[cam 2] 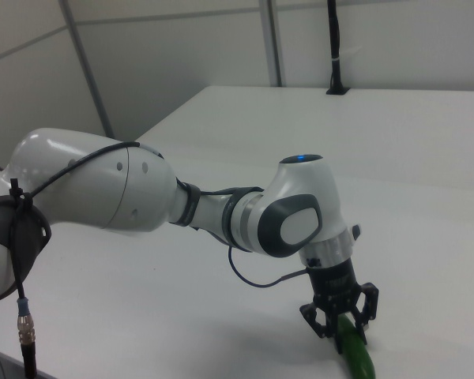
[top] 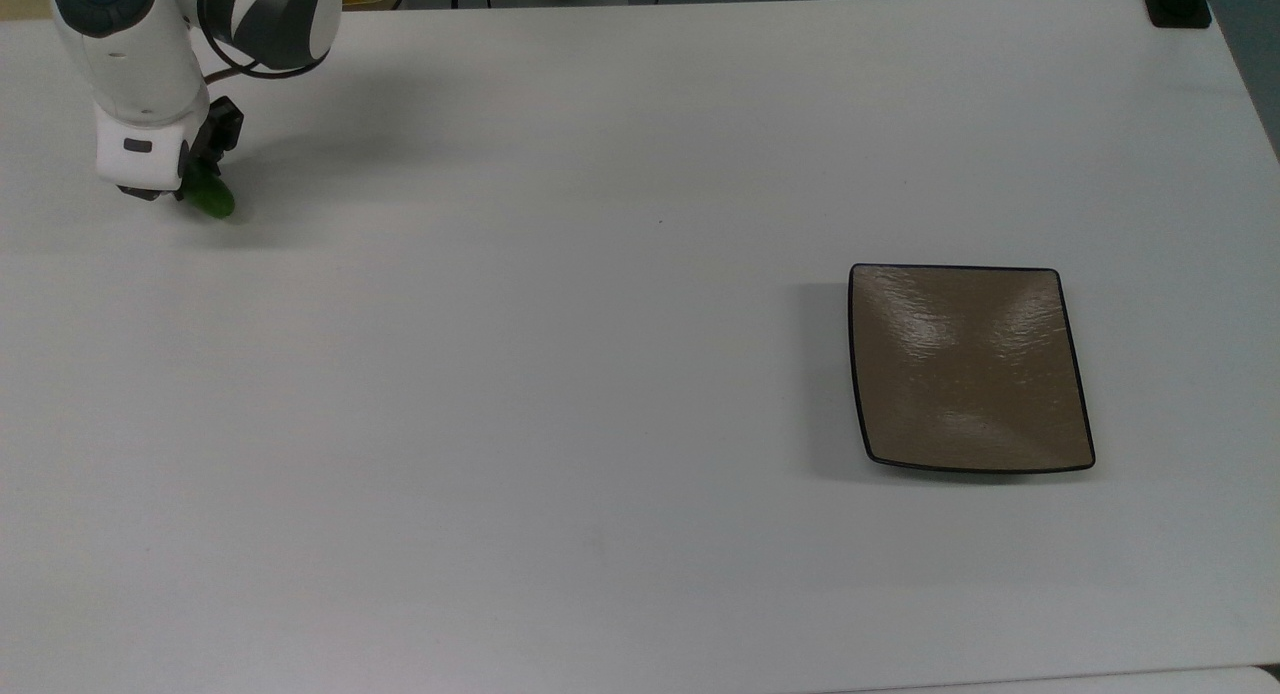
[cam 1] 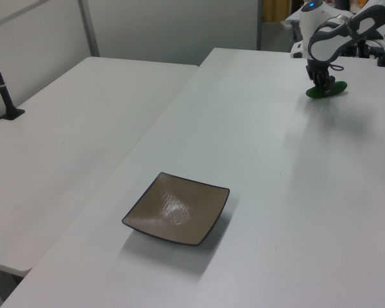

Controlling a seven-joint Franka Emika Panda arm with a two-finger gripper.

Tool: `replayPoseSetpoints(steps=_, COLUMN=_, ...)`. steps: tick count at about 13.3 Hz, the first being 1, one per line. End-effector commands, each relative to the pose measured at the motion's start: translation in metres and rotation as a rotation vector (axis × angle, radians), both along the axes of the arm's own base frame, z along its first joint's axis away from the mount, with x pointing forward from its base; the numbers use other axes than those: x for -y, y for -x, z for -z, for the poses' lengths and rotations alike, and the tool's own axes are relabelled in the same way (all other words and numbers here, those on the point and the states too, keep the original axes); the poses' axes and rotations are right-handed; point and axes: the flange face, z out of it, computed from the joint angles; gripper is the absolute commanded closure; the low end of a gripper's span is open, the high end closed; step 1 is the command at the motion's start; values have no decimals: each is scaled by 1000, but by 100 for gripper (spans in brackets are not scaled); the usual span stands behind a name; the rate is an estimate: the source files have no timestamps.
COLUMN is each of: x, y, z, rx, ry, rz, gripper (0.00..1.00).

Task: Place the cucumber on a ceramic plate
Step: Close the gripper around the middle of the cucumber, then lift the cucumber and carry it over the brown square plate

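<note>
The tool point(cam 2: 341, 322) straddled the smooth green cucumber point(cam 2: 356, 357) on the white tabletop point(top: 560, 394), fingers closed, gripping it; the glossy square plate point(top: 968, 367) sat well apart.

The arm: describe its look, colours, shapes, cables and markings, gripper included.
The arm is glossy white with rounded, bulbous segments and grey bands at the joints. One wrist joint has a grey rounded cap on its side and a glowing blue light on top. A thin black cable loops from forearm to wrist. The gripper is black, with two short fingers.
</note>
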Motion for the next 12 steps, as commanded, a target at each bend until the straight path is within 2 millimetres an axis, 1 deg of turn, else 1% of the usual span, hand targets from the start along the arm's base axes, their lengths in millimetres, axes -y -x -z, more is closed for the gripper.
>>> replayPoseSetpoints(steps=1, x=1, y=4, z=-3, rx=8, ry=20, rz=-2, gripper=96)
replayPoseSetpoints(steps=2, x=1, y=4, z=-6, rx=10, ry=21, rz=1, gripper=96)
replayPoseSetpoints(steps=4, x=0, y=7, z=-23, rx=-6, ry=16, rz=22, gripper=96)
replayPoseSetpoints(steps=8, x=-13, y=13, z=-83, rx=15, ry=1, rz=48, gripper=96)
replayPoseSetpoints(steps=10, x=-37, y=15, z=-123, rx=22, ry=-49, rz=67, gripper=96)
replayPoseSetpoints(steps=11, x=-53, y=18, z=-139, rx=21, ry=-92, rz=82, gripper=96)
replayPoseSetpoints(steps=12, x=-65, y=19, z=-152, rx=32, ry=-119, rz=93, gripper=96)
